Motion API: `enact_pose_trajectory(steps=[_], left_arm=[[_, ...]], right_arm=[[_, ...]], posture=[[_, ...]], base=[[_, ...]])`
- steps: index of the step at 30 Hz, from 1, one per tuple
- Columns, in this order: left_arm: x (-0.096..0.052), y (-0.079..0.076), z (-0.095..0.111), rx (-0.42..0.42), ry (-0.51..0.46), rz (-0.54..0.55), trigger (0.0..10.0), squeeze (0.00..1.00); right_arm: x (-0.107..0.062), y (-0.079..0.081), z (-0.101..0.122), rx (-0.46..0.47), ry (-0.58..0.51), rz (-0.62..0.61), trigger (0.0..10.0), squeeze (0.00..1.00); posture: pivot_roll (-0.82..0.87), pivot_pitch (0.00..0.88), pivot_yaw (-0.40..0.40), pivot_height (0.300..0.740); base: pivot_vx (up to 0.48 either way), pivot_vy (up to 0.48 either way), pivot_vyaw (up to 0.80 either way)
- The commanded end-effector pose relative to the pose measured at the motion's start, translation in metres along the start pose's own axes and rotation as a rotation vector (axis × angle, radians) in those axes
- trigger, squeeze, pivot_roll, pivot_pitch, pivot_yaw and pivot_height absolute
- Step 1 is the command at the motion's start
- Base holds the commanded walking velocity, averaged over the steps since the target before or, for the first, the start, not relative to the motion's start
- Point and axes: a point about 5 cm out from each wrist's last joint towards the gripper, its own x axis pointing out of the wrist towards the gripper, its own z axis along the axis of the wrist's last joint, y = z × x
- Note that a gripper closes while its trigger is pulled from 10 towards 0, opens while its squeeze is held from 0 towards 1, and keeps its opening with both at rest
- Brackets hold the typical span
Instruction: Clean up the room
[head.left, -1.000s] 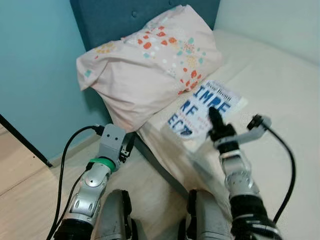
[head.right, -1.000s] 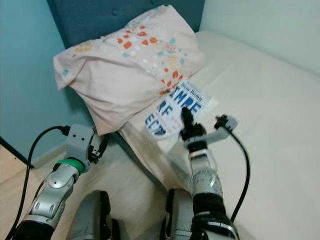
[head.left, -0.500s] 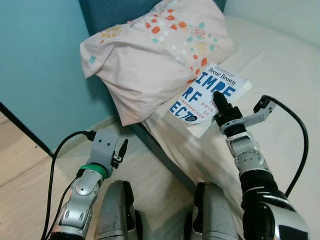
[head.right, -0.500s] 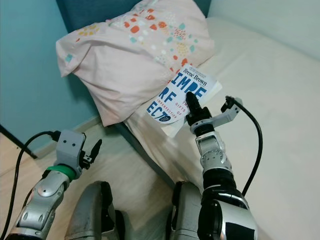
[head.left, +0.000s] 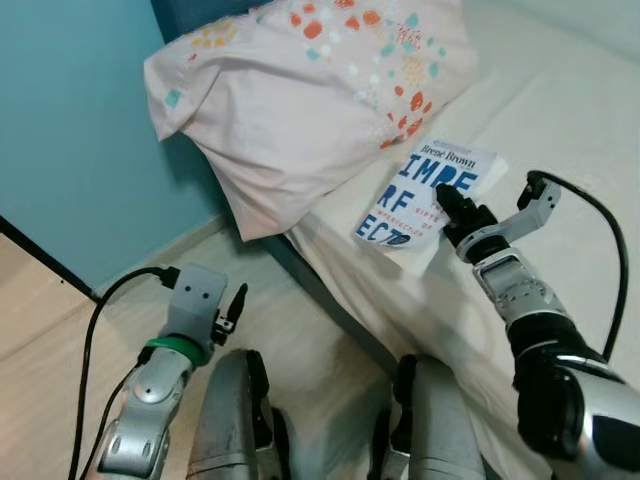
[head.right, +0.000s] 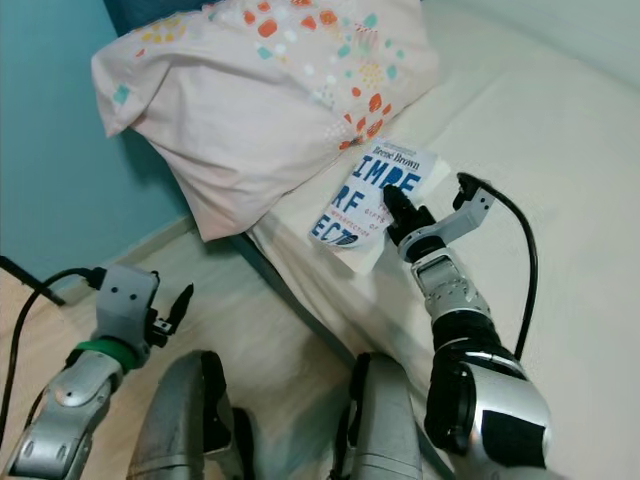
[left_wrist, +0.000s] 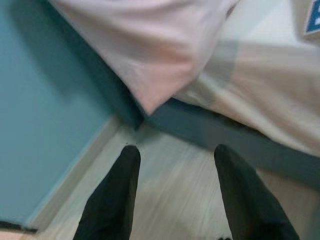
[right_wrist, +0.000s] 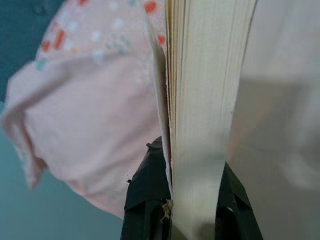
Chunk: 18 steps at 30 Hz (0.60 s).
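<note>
A white book (head.left: 425, 195) with blue letters on its cover lies tilted at the edge of the cream bed (head.left: 560, 130), just below the pillow. My right gripper (head.left: 447, 208) is shut on the book's right edge; in the right wrist view the black fingers (right_wrist: 145, 190) clamp the page block (right_wrist: 205, 100). My left gripper (left_wrist: 175, 195) stands open with nothing between its fingers, low over the wooden floor beside the bed. Its wrist unit (head.left: 198, 300) shows at the lower left.
A pink pillow (head.left: 300, 90) with coloured dots hangs over the bed's corner. A teal wall (head.left: 70, 130) stands to the left, with a skirting board and light wood floor (head.left: 310, 350) below. My own legs (head.left: 235, 420) show at the bottom.
The camera has tilted down and shifted. My right gripper, shut on the book, has moved right and further over the bed. The left arm has dropped lower in view.
</note>
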Motion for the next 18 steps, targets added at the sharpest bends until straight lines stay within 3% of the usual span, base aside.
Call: enact_pose_trajectory(steps=[1, 6, 15, 16, 17, 18], left_arm=[[-0.008, 0.002, -0.005, -0.005, 0.033, -0.007, 10.0, 0.0], [-0.024, 0.01, -0.001, 0.006, 0.049, 0.013, 10.0, 0.0], [-0.038, 0.012, 0.0, 0.015, 0.078, 0.005, 10.0, 0.0], [-0.038, 0.013, 0.0, 0.016, 0.081, 0.003, 10.0, 0.0], [-0.039, 0.013, 0.001, 0.016, 0.083, 0.002, 10.0, 0.0], [-0.039, 0.013, 0.001, 0.016, 0.083, 0.002, 10.0, 0.0]], right_arm=[[0.003, 0.005, 0.009, -0.008, -0.01, 0.029, 10.0, 0.0], [0.006, 0.006, 0.015, -0.021, -0.024, 0.021, 10.0, 0.0], [0.007, 0.005, 0.025, -0.065, -0.068, -0.026, 10.0, 0.0], [0.005, 0.002, 0.026, -0.086, -0.077, -0.049, 10.0, 0.06], [0.004, 0.0, 0.026, -0.098, -0.082, -0.063, 10.0, 0.29], [0.004, 0.0, 0.026, -0.098, -0.082, -0.063, 10.0, 0.29]], posture=[[0.23, 0.306, 0.069, 0.55], [0.27, 0.34, 0.075, 0.55], [0.29, 0.37, 0.096, 0.55], [0.3, 0.371, 0.099, 0.55], [0.3, 0.372, 0.101, 0.55], [0.3, 0.372, 0.101, 0.55]], base=[[0.0, 0.0, 0.0], [0.0, 0.0, 0.0], [0.0, 0.0, 0.0], [0.0, 0.0, 0.0], [0.0, 0.0, 0.0], [0.0, 0.0, 0.0]])
